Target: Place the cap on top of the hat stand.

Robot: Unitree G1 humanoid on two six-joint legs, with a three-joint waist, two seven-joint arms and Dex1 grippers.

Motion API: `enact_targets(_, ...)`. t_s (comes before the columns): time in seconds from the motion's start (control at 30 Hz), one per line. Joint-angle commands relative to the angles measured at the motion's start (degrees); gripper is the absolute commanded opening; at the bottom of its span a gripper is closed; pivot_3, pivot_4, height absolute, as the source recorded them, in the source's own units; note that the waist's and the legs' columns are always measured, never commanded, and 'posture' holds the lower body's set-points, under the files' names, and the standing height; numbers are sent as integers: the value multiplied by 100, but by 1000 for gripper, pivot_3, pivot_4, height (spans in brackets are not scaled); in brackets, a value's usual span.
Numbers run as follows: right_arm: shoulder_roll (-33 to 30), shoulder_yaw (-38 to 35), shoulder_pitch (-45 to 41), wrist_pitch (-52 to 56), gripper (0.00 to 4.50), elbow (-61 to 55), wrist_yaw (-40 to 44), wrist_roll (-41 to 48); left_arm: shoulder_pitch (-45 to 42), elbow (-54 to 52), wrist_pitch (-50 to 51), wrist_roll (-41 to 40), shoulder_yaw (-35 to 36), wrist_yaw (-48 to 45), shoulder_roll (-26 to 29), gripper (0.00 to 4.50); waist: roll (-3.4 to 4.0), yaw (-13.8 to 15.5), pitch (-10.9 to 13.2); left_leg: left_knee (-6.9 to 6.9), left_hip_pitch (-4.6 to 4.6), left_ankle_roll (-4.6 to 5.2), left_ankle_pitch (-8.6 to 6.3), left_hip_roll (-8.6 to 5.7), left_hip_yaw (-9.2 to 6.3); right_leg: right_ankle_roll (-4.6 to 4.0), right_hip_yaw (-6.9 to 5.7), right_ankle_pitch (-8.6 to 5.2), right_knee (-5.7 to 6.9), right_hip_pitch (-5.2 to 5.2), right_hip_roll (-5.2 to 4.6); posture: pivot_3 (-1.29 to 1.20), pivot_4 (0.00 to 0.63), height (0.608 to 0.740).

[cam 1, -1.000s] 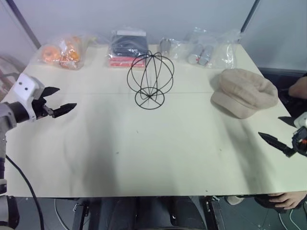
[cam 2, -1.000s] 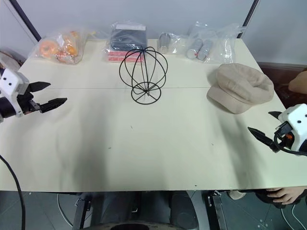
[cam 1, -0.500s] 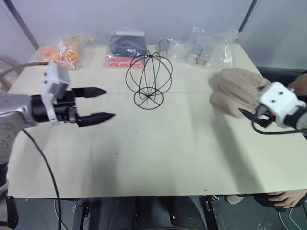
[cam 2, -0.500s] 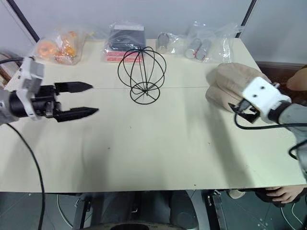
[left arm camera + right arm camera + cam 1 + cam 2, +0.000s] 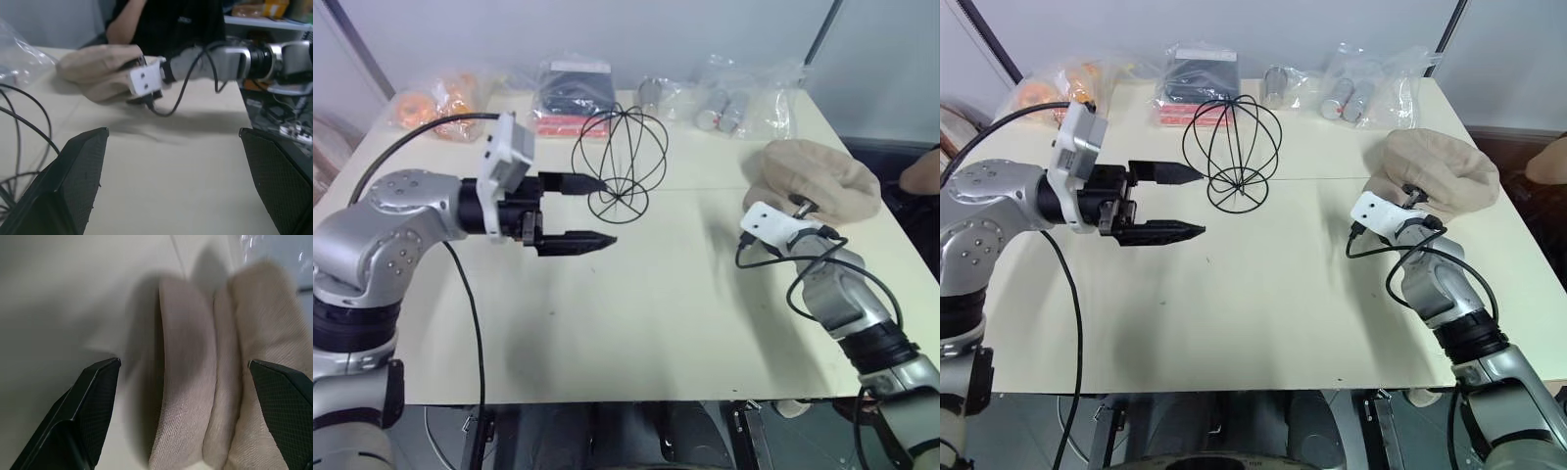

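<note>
The beige cap [image 5: 827, 176] lies on the table [image 5: 646, 313] at the right. Its short brim [image 5: 188, 382] shows between the wide-spread fingers of my right gripper [image 5: 185, 363], which stands open right at the cap's near edge [image 5: 1410, 196]. The black wire hat stand [image 5: 620, 162] stands upright at the middle back with nothing on it. My left gripper [image 5: 607, 211] is open and empty just left of the stand's base, pointing right. In the left wrist view the cap [image 5: 98, 68] and the right arm's white housing [image 5: 145, 81] lie straight ahead.
Along the table's back edge lie a bag of orange things [image 5: 440, 103], a black and red packet [image 5: 573, 93] and clear bags with cans [image 5: 734, 103]. A person in black [image 5: 161, 19] is beyond the table's right side.
My left gripper has swung right, up to the hat stand. My right gripper has moved forward to the cap's brim, and the cap looks slightly bunched. Both stayed open.
</note>
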Motion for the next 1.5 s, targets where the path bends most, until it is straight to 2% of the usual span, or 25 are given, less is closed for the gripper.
enact_targets(0.03,71,98,-277,-330,4295,680,-273,-354,-62,-58,-63,22,83,-9,40,4500,0,-4,0,0,0,0,0,1,-1,0,0,0,0,0,0,0,150,740)
enact_targets(0.3,399,137,-618,-1011,4295,2013,-523,-481,-43,-95,25,-19,153,46,70,4500,-12,-15,-7,5,14,0,0,1,-4,0,-1,0,0,19,2,0,150,740)
enact_targets(0.33,430,111,-643,-1085,4067,2112,-513,-444,-40,-106,38,-27,159,59,71,4500,-18,-17,-11,6,16,0,0,1,-4,0,0,0,0,22,2,0,150,740)
enact_targets(0.43,479,12,-665,-1159,3023,2189,-489,-385,-26,-115,47,-27,186,98,75,4500,-22,-13,-13,8,20,-1,0,1,-8,0,-1,0,0,28,3,0,150,740)
enact_targets(0.5,468,-28,-662,-1171,1853,2171,-469,-397,-4,-127,52,-31,213,119,82,4500,-21,-14,-13,9,19,-1,0,1,-8,0,0,0,0,27,3,0,150,740)
enact_targets(0.63,452,-119,-675,-1200,162,2162,-483,-410,52,-141,44,-34,255,146,91,4500,-21,-15,-13,4,19,-1,1,1,-12,0,-2,0,0,25,3,0,150,740)
enact_targets(0.8,345,-356,-701,-1220,71,1463,-548,-458,178,-155,76,-76,545,388,147,4500,-18,-17,-11,1,17,-1,1,1,-12,0,-2,0,0,20,4,0,150,740)
enact_targets(0.97,248,-698,-1250,-1450,71,-292,-437,-498,546,-217,370,-483,1527,979,278,4500,1,-133,1,-4,1,-2,1,2,-21,1,6,0,19,-14,1,0,150,740)
enact_targets(1.13,845,-575,-2377,-2134,71,-1003,-226,-145,1121,-242,486,-606,2433,1427,474,4500,5,-234,5,-11,-2,-9,5,4,-18,-1,21,-10,67,-54,6,0,150,740)
enact_targets(1.23,1236,-321,-2699,-2892,71,-1054,-39,90,1421,-311,509,-660,2773,1572,579,4500,0,-222,2,-18,-1,-11,6,10,-29,-9,12,-16,72,-56,12,0,150,740)
enact_targets(1.37,1440,13,-2506,-3501,71,-1052,318,139,1716,-450,510,-724,2986,1647,706,4500,-15,-102,-2,-10,-1,-17,9,6,-34,-10,4,-16,70,-38,0,0,150,740)
enact_targets(1.5,1498,338,-1983,-3677,71,-1203,736,65,1882,-535,507,-825,3127,1741,774,4500,-19,14,-3,0,-1,-19,10,3,-34,-11,4,-16,66,-30,-11,0,150,740)
